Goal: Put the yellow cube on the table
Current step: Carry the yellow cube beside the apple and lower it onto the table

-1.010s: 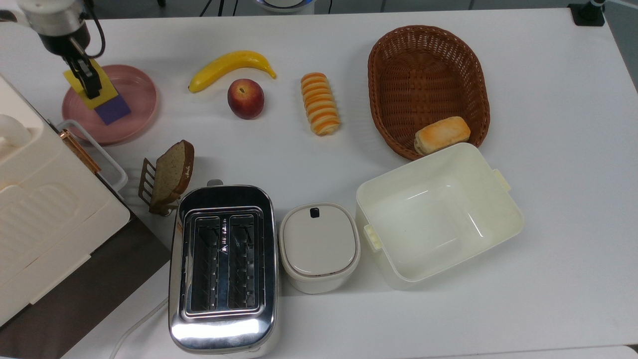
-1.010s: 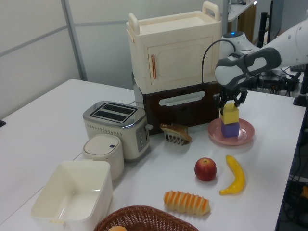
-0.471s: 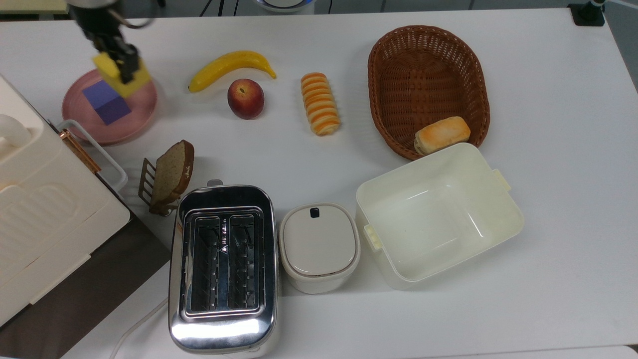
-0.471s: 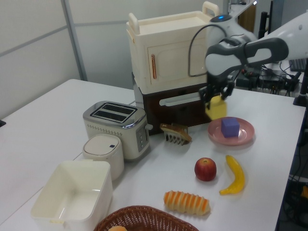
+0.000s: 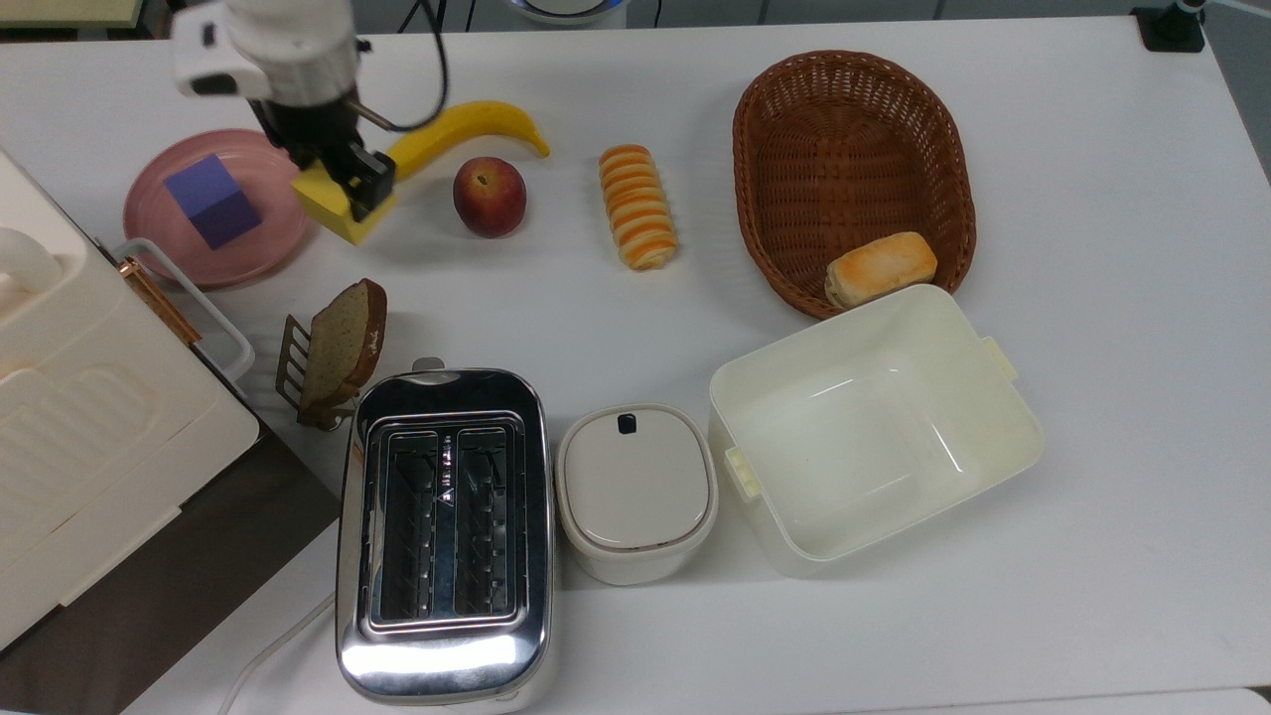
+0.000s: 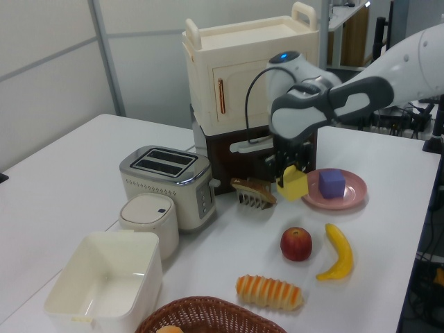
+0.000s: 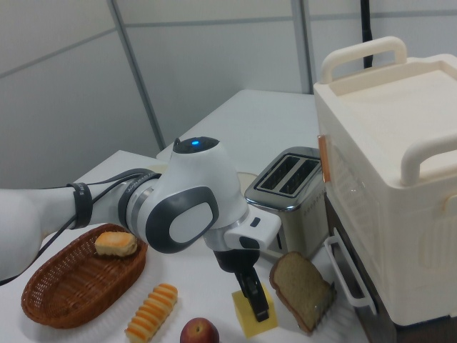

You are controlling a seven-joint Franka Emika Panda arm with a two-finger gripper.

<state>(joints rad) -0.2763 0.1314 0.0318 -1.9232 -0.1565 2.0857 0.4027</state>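
Top view — tool (image 5: 363,191) hides yellow cube (image 5: 331,204).

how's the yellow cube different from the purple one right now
The yellow cube is clamped in the gripper, tilted, beside the pink plate. The purple cube sits free on that plate. In the left view the yellow one hangs above the table. Both look like plain blocks of similar size.

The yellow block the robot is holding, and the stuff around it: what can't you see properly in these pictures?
- Bright-yellow matte cube: in the top view the black two-finger gripper covers part of it; whether it touches the white table cannot be told.
- Long yellow banana: in the top view its end at the top view's left is hidden behind the arm.
- Red-yellow peach: cut off by the right view's bottom edge.
- Woven brown basket: cut off by the left view's bottom edge.
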